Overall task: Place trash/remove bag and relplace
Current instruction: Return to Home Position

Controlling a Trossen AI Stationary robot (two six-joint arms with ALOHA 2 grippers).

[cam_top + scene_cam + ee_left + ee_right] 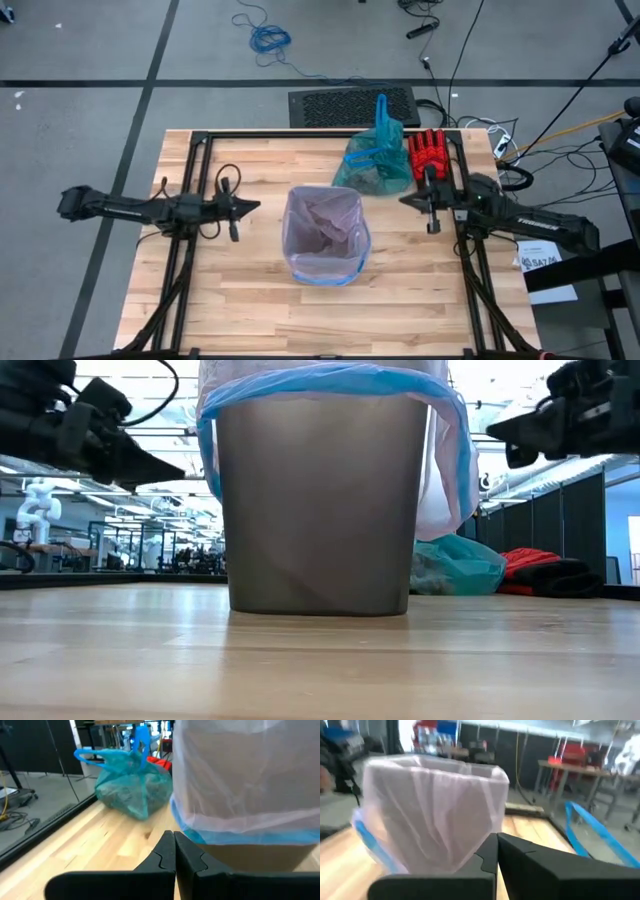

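From above, you have the black bin (300,272) at the middle of the bench (250,310), lined with the pink bag (325,228). The bag (372,165), teal and bulging, lies near the bench's far edge, right of the middle, just beside the red glove (424,152). The left gripper (254,205) hangs left of the bin and the right gripper (405,201) right of it, both clear of it. At table height, the liner's blue edge drapes over the bin's rim, and the teal bag rests on the wood behind it to the right. Your left wrist camera shows its fingers (162,857) pressed together, pointing past the bin toward the teal bag. Your right wrist camera shows its fingers (520,857) pressed together too, facing the lined bin.
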